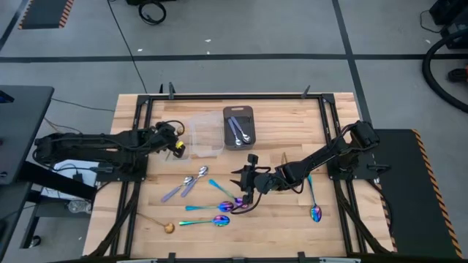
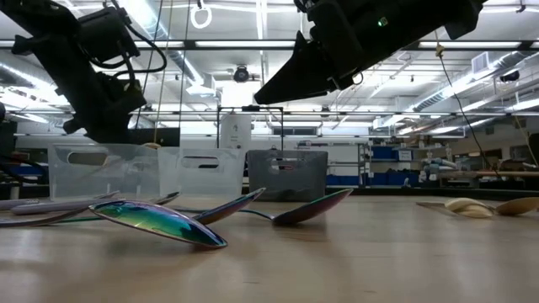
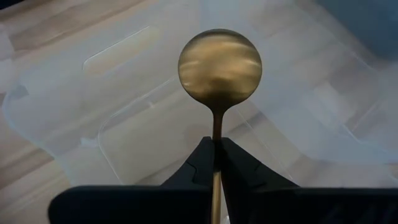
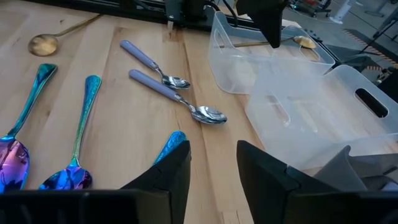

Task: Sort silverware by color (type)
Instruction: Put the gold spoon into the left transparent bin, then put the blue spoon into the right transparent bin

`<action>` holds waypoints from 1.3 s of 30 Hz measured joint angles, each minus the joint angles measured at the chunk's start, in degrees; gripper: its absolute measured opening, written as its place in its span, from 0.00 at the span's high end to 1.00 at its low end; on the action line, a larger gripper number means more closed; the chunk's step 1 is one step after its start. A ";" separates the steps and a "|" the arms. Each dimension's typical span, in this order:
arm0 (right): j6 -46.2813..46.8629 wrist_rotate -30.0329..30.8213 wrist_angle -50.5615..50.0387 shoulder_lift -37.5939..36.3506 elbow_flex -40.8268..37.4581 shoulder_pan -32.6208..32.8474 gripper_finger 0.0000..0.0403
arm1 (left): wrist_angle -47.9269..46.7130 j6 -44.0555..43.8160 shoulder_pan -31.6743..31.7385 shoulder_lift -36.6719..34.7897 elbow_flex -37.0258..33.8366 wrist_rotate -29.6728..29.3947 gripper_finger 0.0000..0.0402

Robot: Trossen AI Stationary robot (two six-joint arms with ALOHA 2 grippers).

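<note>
High view: left gripper (image 1: 175, 146) holds a gold spoon (image 1: 178, 151) at the clear bin's (image 1: 207, 136) edge; step in hand, depositing gold. Left wrist view: fingers clamped on the handle, bowl over the bin; next, release. Right wrist view: right gripper (image 4: 212, 163), fingers apart, above a rainbow spoon (image 4: 170, 145) nearer than the bin.

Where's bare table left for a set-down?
Free: front right corner past the lone rainbow spoon, and wood between gray tray and right gripper. Crowded: front centre, where rainbow spoons and silver spoons cluster.
</note>
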 joint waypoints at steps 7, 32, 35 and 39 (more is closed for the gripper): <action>-0.02 -0.33 -0.02 0.00 0.00 0.00 0.67 | -0.38 -0.18 0.00 0.02 0.00 0.08 0.95; 0.13 -1.40 0.00 0.00 0.00 0.02 0.67 | -1.22 7.04 -0.74 -0.50 3.72 0.84 0.66; 0.13 -1.40 0.00 0.00 0.00 0.02 0.67 | -1.22 13.05 -2.82 -0.48 7.15 0.58 0.66; 0.13 -1.40 -0.35 0.00 0.00 0.02 0.67 | -0.67 19.19 -7.82 -0.48 10.07 -2.04 0.66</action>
